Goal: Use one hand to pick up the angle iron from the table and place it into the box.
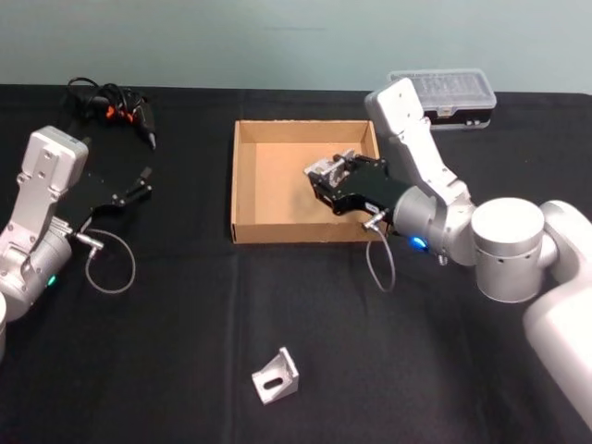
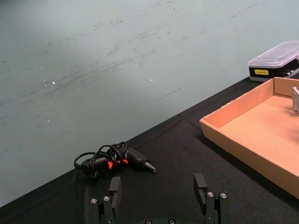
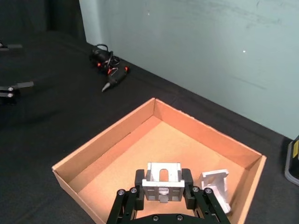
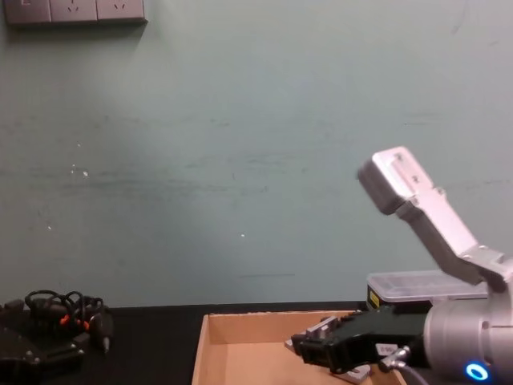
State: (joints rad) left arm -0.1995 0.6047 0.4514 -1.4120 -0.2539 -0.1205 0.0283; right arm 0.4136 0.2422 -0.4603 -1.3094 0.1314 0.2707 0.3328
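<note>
1. Tan cardboard box, head view: the right gripper is hovering over it, clenching an angle iron. A second bracket is lying unpicked on the open worktop.
2. Left wrist view: the left gripper is idling spread wide, well clear of the box.
3. Right wrist view: a placed bracket is sitting by the box wall, and the bare floor beside it is looking free for a drop.
4. Chest view: the right gripper is sitting low over the box.

Even light, prob. overhead; faint shadows in box.
</note>
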